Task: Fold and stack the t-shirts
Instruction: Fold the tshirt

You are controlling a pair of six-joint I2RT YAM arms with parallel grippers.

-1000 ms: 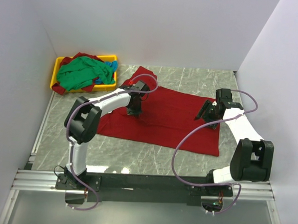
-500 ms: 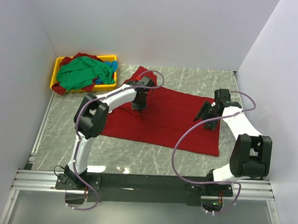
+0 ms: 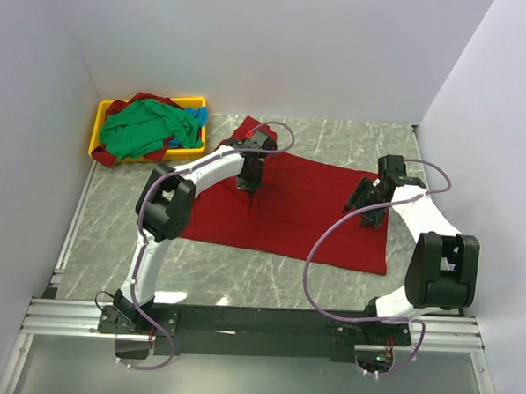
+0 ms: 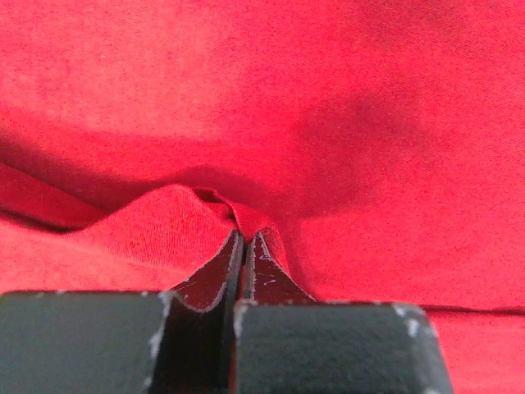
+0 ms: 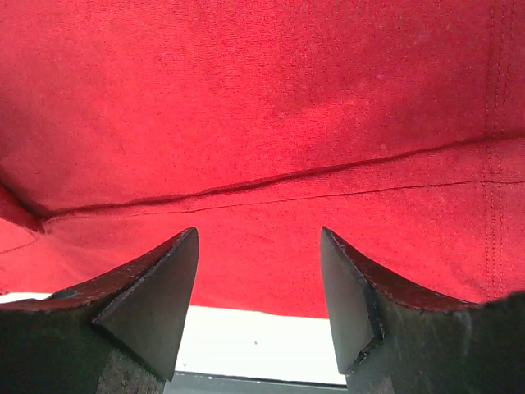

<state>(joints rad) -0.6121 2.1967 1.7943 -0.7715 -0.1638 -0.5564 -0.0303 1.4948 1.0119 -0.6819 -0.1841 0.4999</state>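
although the deep red shirt (image 3: pixel 288 218) lies spread on the grey table (image 3: pixel 337 139) much as it did a second ago, the left arm (image 3: pixel 203 169) has reached further out across it. its elbow has swung forward and inward, so the left gripper (image 3: pixel 250 187) now stands nearer the shirt's far edge, not far from the sleeve that points toward the yellow tray (image 3: pixel 97 128). the other shirts (image 3: pixel 143 129), green, blue and red, sit heaped in that tray, so none looks folded yet. the right arm (image 3: pixel 425 219) has barely shifted; it stays bent over the shirt's right side with the right gripper (image 3: pixel 361 202) pointing down at the cloth. i judge the fold of this first shirt to be only starting, with the left side carrying cloth while the right waits. from the left wrist, the left gripper (image 4: pixel 244 238) is pressed fully closed on a small ridge of cloth (image 4: pixel 189 209) that it has pulled up off the flat shirt. from the right wrist, the right gripper (image 5: pixel 258 238) is spread wide and grips nothing, with a crease running across just beyond its tips.
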